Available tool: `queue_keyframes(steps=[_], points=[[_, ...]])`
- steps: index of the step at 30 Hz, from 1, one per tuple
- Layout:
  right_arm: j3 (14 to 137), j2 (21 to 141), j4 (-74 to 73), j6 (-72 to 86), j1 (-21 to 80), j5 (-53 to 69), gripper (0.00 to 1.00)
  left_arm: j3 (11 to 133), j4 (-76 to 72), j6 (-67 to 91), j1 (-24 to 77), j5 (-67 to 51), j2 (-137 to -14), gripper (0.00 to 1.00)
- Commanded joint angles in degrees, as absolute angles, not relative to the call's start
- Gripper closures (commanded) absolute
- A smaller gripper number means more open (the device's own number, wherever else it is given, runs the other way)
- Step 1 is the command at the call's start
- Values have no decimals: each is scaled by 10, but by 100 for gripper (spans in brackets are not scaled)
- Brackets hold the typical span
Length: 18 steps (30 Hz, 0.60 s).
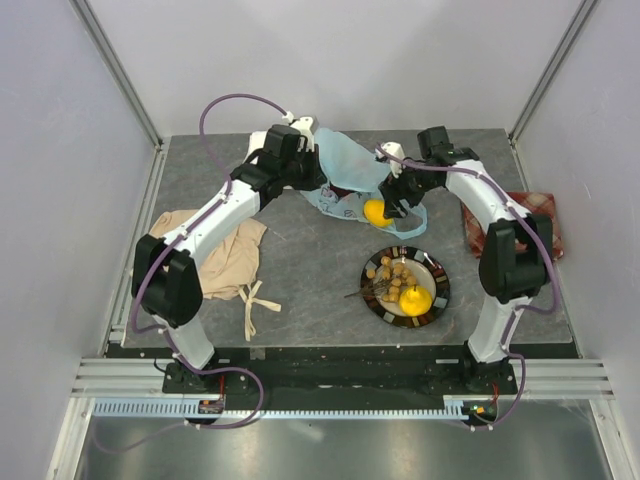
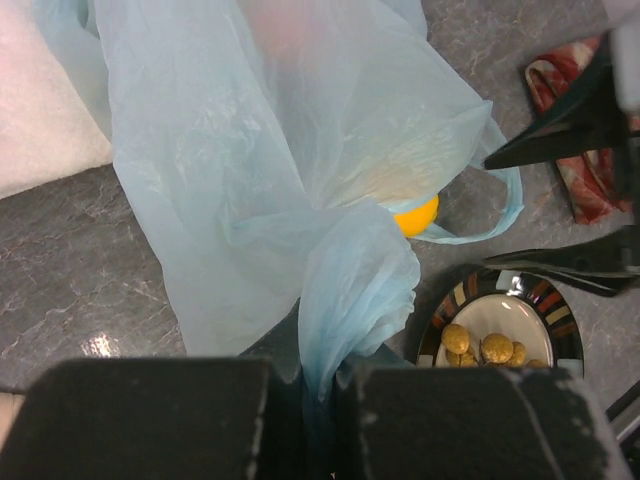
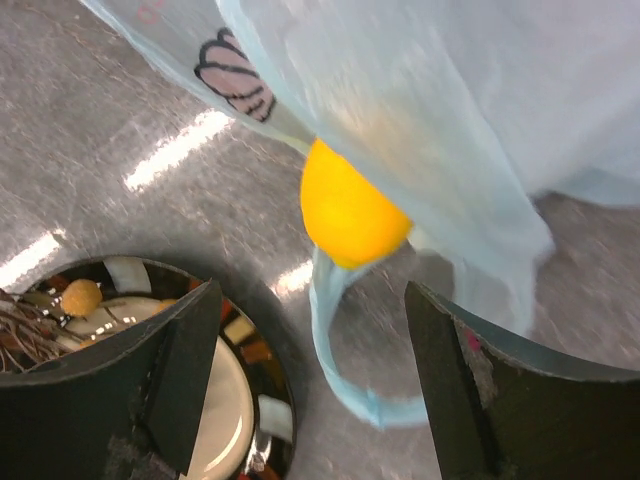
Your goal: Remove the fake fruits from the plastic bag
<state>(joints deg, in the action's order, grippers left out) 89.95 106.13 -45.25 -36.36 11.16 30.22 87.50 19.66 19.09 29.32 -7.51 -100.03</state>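
Note:
The light-blue plastic bag (image 1: pixel 345 165) hangs lifted at the back of the table, its mouth toward the plate. My left gripper (image 2: pixel 318 385) is shut on a bunched fold of the bag (image 2: pixel 300 170) and holds it up. A yellow lemon (image 1: pixel 377 212) pokes out of the bag's opening; it also shows in the left wrist view (image 2: pixel 417 215) and the right wrist view (image 3: pixel 350 212). My right gripper (image 3: pixel 312 330) is open and empty, just in front of the lemon, above a bag handle loop (image 3: pixel 345 375). On the plate (image 1: pixel 437 292) lie a yellow pear (image 1: pixel 415 299) and a tan berry cluster (image 1: pixel 390 273).
A beige cloth (image 1: pixel 225 255) lies under the left arm. A red patterned cloth (image 1: pixel 540 215) lies at the right edge. The striped plate rim (image 3: pixel 262 370) is in front of the right gripper's left finger. A white cloth (image 2: pixel 45 120) lies to the left of the bag.

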Motion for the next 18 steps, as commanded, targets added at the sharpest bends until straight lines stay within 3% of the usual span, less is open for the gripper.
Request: queue_keyframes(steps=[1, 18], points=[[950, 1135, -473, -364, 124, 373, 18, 904, 190, 200, 293, -86, -1008, 97], [995, 1207, -403, -349, 154, 304, 16, 910, 192, 185, 293, -76, -1016, 97]])
